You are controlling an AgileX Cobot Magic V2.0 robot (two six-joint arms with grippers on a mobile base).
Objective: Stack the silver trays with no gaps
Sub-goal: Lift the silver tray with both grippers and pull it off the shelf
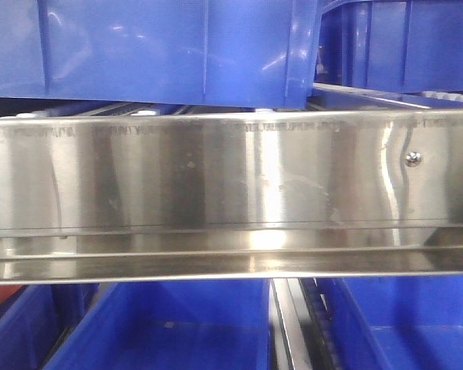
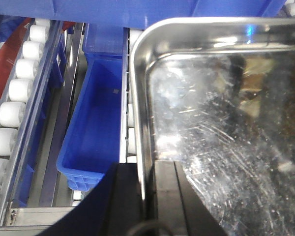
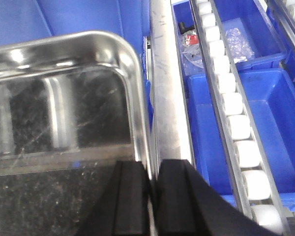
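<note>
My left pincer (image 2: 146,199) is closed almost fully, its two black fingers (image 2: 122,196) nipping the rolled rim on the left edge of one tray (image 2: 211,123). The rim is all that shows between them. My right pincer (image 3: 152,196) is narrowed the same way, with two fingers (image 3: 130,196) clamped on the right rim of a tray (image 3: 64,113) near its rounded corner. Each wrist view shows one tray, scratched and shiny. I cannot tell whether another lies under it.

Left of the left-hand tray edge, one narrow bin (image 2: 96,123) sits lower down in the rack. Beyond it runs a row of white rollers (image 2: 14,98). Just right of the right-hand tray edge runs one steel rail (image 3: 167,98), then one roller row (image 3: 231,98) between blue bins (image 3: 280,128).

The front view shows neither pincer nor tray. It shows one polished shelf rail (image 1: 216,177) with one screw (image 1: 413,159), two bins above it (image 1: 162,46) and more below.
</note>
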